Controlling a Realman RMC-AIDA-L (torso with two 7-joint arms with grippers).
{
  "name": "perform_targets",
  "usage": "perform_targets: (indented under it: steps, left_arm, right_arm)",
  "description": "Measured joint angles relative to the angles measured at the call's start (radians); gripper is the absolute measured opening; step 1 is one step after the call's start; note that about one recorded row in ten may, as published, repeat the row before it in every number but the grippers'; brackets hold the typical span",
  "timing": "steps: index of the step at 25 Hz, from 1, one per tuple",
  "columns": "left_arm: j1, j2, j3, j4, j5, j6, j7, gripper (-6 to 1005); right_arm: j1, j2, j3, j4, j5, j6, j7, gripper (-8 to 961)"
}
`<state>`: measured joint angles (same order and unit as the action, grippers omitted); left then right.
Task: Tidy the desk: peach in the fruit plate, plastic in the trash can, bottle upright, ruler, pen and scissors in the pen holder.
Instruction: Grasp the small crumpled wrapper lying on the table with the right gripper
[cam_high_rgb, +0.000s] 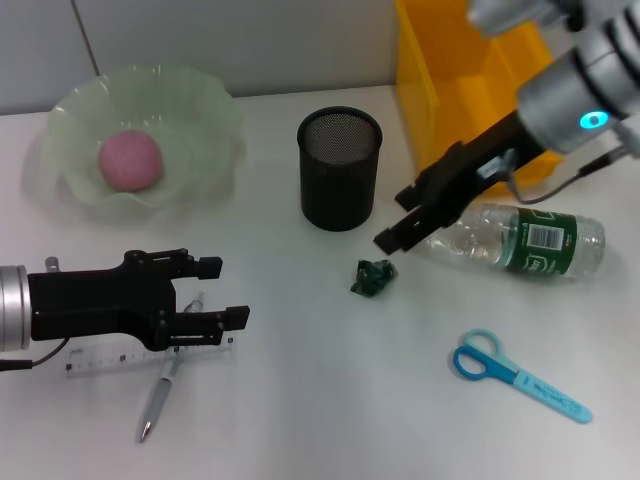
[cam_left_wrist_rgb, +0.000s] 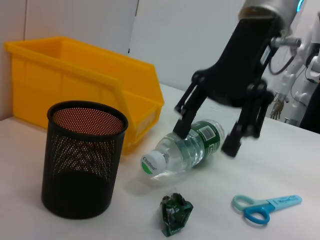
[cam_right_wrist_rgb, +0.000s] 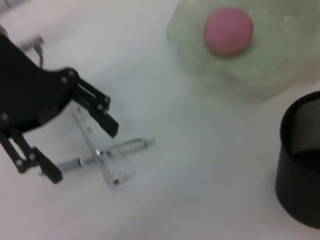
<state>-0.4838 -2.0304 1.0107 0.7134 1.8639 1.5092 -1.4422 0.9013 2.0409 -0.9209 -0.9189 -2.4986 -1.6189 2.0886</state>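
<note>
The pink peach (cam_high_rgb: 130, 161) lies in the green fruit plate (cam_high_rgb: 205, 110). The clear bottle (cam_high_rgb: 520, 240) lies on its side by the yellow trash can (cam_high_rgb: 440, 70). My right gripper (cam_high_rgb: 395, 218) hangs open over its cap end, both fingers to the right of the cap in the left wrist view (cam_left_wrist_rgb: 207, 136). The crumpled green plastic (cam_high_rgb: 373, 277) sits just below it. My left gripper (cam_high_rgb: 228, 292) is open above the clear ruler (cam_high_rgb: 110, 358) and the pen (cam_high_rgb: 160, 392), which cross each other. The blue scissors (cam_high_rgb: 520, 376) lie front right. The black mesh pen holder (cam_high_rgb: 340, 168) stands in the middle.
The trash can stands at the back right against the wall. In the right wrist view the ruler (cam_right_wrist_rgb: 97, 152) and pen (cam_right_wrist_rgb: 117, 150) lie beside the left gripper (cam_right_wrist_rgb: 82, 152), with the fruit plate (cam_right_wrist_rgb: 280, 65) and pen holder (cam_right_wrist_rgb: 300, 165) beyond.
</note>
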Motion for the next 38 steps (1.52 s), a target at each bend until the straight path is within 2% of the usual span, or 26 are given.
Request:
perform_targets:
  steps: [5, 9, 11, 17, 23, 38]
  left_arm:
    - [0.004, -0.001, 0.0, 0.0, 0.0, -0.003, -0.002, 795]
    - [0.005, -0.001, 0.0, 0.0, 0.001, -0.003, -0.002, 794]
    - [0.006, -0.001, 0.0, 0.0, 0.001, -0.003, -0.002, 794]
    - [0.007, -0.001, 0.0, 0.0, 0.002, -0.002, -0.002, 794]
    - [0.007, -0.001, 0.0, 0.0, 0.004, -0.002, -0.002, 794]
    - [0.002, -0.001, 0.0, 0.0, 0.003, -0.003, -0.001, 794]
  right_arm:
    - [0.031, 0.016, -0.135, 0.058, -0.017, 0.086, 0.0, 748]
    - [0.027, 0.034, -0.225, 0.064, -0.021, 0.14, 0.004, 744]
    - [0.025, 0.036, -0.249, 0.077, -0.022, 0.169, 0.006, 741]
    - [0.028, 0.037, -0.276, 0.132, -0.026, 0.245, 0.007, 734]
    - [0.027, 0.039, -0.353, 0.179, -0.03, 0.321, 0.007, 728]
    - [0.032, 0.042, -0.374, 0.214, -0.026, 0.355, -0.002, 710]
